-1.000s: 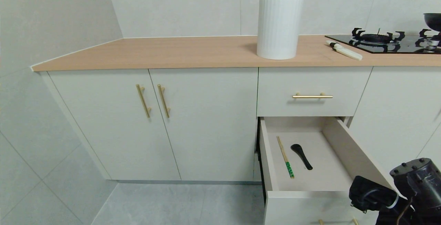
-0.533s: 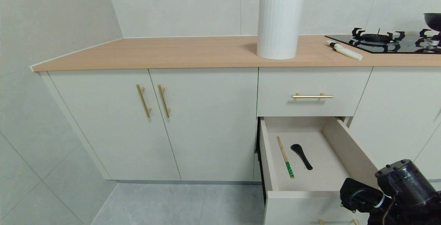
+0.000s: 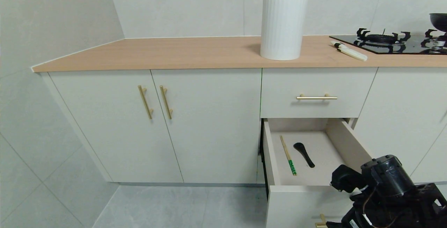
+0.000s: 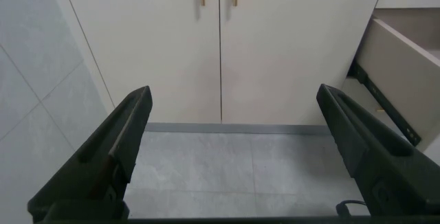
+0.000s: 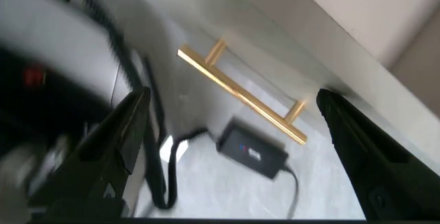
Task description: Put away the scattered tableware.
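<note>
Black spoon [image 3: 303,154] and chopsticks [image 3: 288,160] lie in the drawer [image 3: 345,144]; left gripper [image 4: 234,97], right gripper [image 5: 232,100] spread wide.

A home kitchen: a wood-topped counter [image 3: 174,51] runs along tiled walls [image 3: 174,4], with a gas hob [image 3: 380,39] set into its right end. Below it are pale cupboard doors [image 3: 206,126] with brass handles [image 3: 145,101]. An open drawer [image 3: 271,158] holds chopsticks [image 3: 288,155] and a black spoon [image 3: 303,154].
</note>
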Controlling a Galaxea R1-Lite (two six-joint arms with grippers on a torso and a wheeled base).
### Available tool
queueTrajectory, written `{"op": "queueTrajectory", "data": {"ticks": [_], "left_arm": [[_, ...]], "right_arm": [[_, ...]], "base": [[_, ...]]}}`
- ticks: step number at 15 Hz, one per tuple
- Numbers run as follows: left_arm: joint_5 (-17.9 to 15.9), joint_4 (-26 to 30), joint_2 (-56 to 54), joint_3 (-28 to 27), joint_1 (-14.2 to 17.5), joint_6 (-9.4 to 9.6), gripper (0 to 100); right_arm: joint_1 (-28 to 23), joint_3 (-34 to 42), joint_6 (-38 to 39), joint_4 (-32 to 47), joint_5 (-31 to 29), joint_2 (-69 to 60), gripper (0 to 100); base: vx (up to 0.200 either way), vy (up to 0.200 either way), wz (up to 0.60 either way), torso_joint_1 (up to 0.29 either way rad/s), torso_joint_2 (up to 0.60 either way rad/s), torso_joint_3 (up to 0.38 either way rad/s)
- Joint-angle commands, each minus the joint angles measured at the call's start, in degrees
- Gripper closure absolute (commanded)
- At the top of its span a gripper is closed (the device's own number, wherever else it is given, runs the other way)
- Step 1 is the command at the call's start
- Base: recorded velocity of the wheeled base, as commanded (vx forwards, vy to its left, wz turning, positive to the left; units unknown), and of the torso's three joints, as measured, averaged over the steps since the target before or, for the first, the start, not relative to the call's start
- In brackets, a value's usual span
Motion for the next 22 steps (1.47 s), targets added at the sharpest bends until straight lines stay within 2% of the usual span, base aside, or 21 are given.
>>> {"op": "queueTrajectory", "data": {"ticks": [1,5,10,16,22], "left_arm": [[0.0,0.0,0.1,0.0,0.0,-0.01,0],[0.1,0.0,0.1,0.0,0.0,-0.01,0],[0.0,0.0,0.1,0.0,0.0,-0.01,0],[0.0,0.0,0.1,0.0,0.0,-0.01,0],[0.0,0.0,0.1,0.0,0.0,-0.01,0]], "right_arm": [[-0.6,0.1,0.4,-1.3,-0.3,3.6,0],[-1.6,-0.5,3.7,-7.5,-0.9,8.2,0],[-4.5,-2.0,9.8,-21.4,-2.7,16.9,0],[-6.1,-7.9,18.3,-37.1,-9.8,29.6,0],[-8.5,-10.5,18.7,-43.0,-10.0,32.2,0]], "base": [[0.0,0.0,0.0,0.0,0.0,0.0],[0.0,0.0,0.0,0.0,0.0,0.0],[0.0,0.0,0.0,0.0,0.0,0.0],[0.0,0.0,0.0,0.0,0.0,0.0],[0.0,0.0,0.0,0.0,0.0,0.0]]}}
